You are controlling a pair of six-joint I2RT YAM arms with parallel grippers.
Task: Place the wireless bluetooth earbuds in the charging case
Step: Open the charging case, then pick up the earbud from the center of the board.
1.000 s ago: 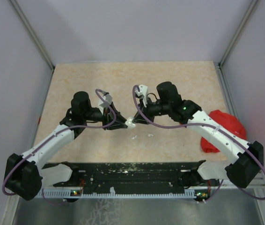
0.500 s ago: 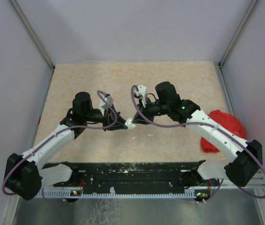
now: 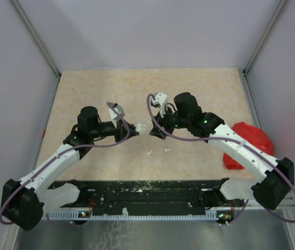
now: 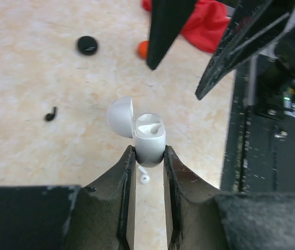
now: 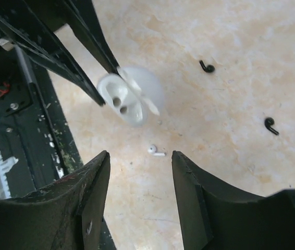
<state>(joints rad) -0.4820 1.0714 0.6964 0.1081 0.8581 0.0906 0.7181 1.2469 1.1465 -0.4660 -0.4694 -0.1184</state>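
My left gripper (image 4: 148, 154) is shut on the base of a white charging case (image 4: 148, 138) and holds it above the table with its lid hinged open. In the top view the case (image 3: 141, 127) hangs between the two grippers. The right gripper (image 5: 139, 156) stands open a little way from the case (image 5: 129, 99), with nothing between its fingers. One white earbud (image 5: 156, 151) lies on the table below it, also seen between my left fingers as the earbud (image 4: 144, 178). A second white earbud (image 3: 167, 150) lies nearby. Black earbuds (image 5: 206, 66) (image 5: 270, 125) lie further off.
A red cloth lump (image 3: 249, 140) sits at the right edge of the table. A black round case (image 4: 87, 45) and a small red-orange piece (image 4: 143, 49) lie near it. The black rail (image 3: 142, 192) runs along the near edge. Walls close in the three other sides.
The right gripper has gone from shut to open and has drawn back from the case. My left gripper has carried the case a little farther from the near edge.
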